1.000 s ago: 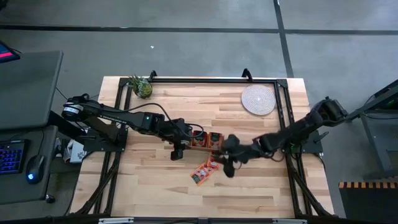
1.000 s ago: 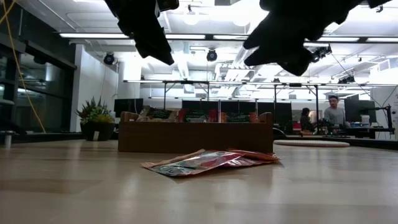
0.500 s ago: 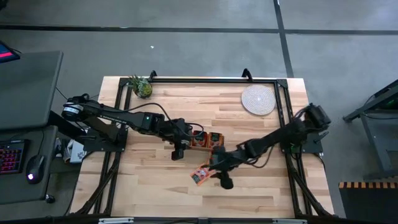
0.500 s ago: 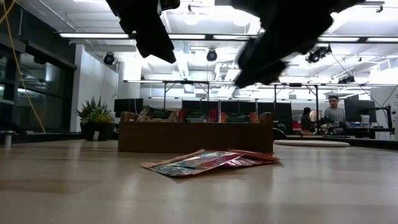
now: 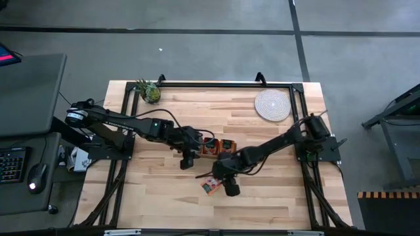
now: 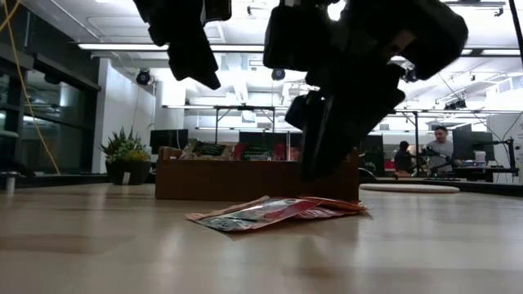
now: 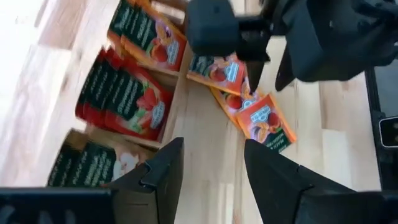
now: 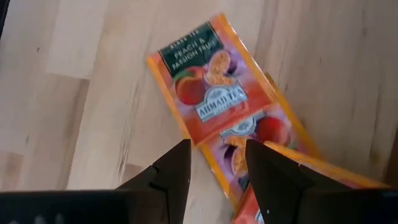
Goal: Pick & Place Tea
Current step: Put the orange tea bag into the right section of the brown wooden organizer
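Note:
Several orange-red tea sachets (image 8: 205,81) lie flat and overlapping on the table (image 5: 164,196), just in front of the long wooden box (image 6: 257,180). The box (image 5: 216,145) holds more sachets (image 7: 127,93) standing in its compartments. My right gripper (image 8: 217,165) hangs open close above the loose sachets (image 6: 274,212), fingers pointing steeply down, one on either side of the pile's middle, touching nothing. My left gripper (image 7: 211,168) stands open higher up, near the box's left end (image 5: 187,160), with nothing between its fingers.
A round woven mat (image 5: 272,105) lies at the far right of the table. A small pineapple-like plant (image 5: 149,92) stands at the far left corner. A black frame (image 5: 216,84) runs along the far edge. People (image 6: 440,147) sit in the room beyond.
My right gripper has come down and toward the table's left and near edge, from beside the box to just above the loose sachets, turning and tipping steeper as it went. The sachets have stayed where they lay.

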